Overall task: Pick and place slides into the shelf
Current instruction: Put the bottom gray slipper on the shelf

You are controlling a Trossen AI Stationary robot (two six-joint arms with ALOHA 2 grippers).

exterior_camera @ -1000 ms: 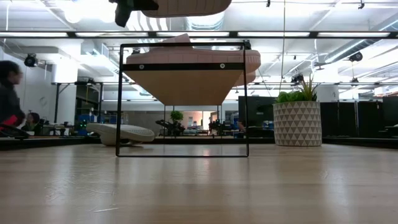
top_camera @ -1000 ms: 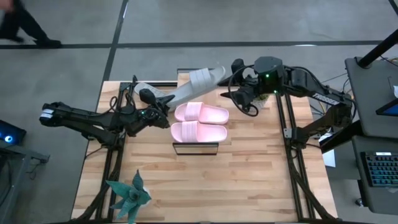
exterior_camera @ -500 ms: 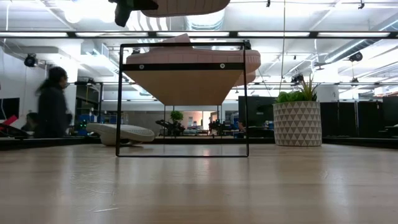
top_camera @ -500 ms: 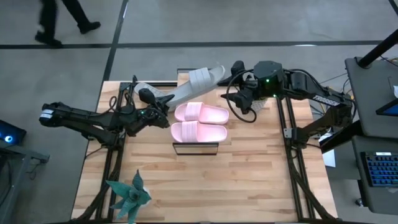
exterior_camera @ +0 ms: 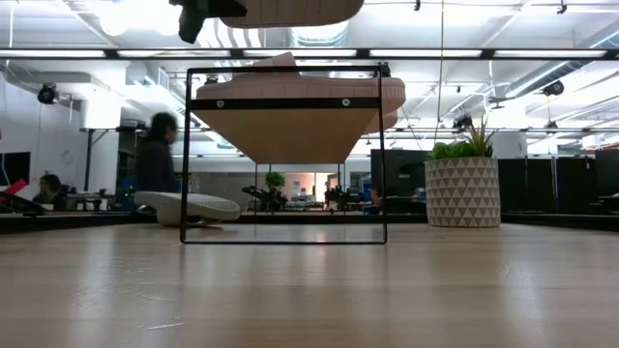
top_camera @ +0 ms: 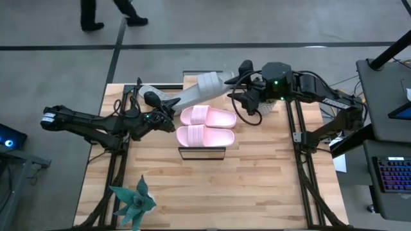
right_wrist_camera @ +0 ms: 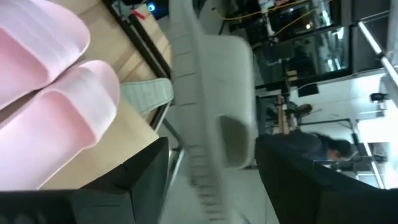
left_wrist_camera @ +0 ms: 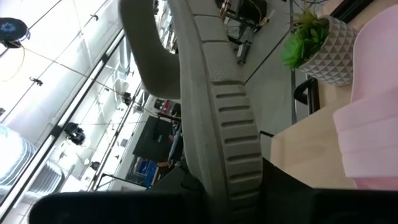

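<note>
My left gripper [top_camera: 168, 114] is shut on a grey slide [top_camera: 204, 85] that slants up over the shelf's [top_camera: 202, 149] far end. The slide's ridged sole [left_wrist_camera: 217, 93] fills the left wrist view. My right gripper [top_camera: 235, 88] is open at the slide's raised end [right_wrist_camera: 214, 106], one finger on each side; whether it touches, I cannot tell. Two pale pink slides [top_camera: 207, 117] [top_camera: 205, 136] lie soles down on the shelf's plank. A second grey slide [exterior_camera: 189, 206] lies flat on the table beside the shelf, toward the table's far left. My left gripper pinches the grey slide's lower end [left_wrist_camera: 231, 186] between its two fingers. It reaches in from the table's left, slanting upward. The slide is lifted clear of the table and tilts up and away from the gripper toward the table's far right.
A potted plant [top_camera: 131, 202] stands at the table's near left corner. The shelf's black frame [exterior_camera: 280, 155] stands mid-table, with bare wood on its near and right sides. A person [exterior_camera: 155, 155] walks in the room beyond the far edge.
My right gripper has moved a little toward the table's left, opening at the grey slide's raised end. My left gripper and the slide have stayed almost in place. A person has walked across the room behind the table.
</note>
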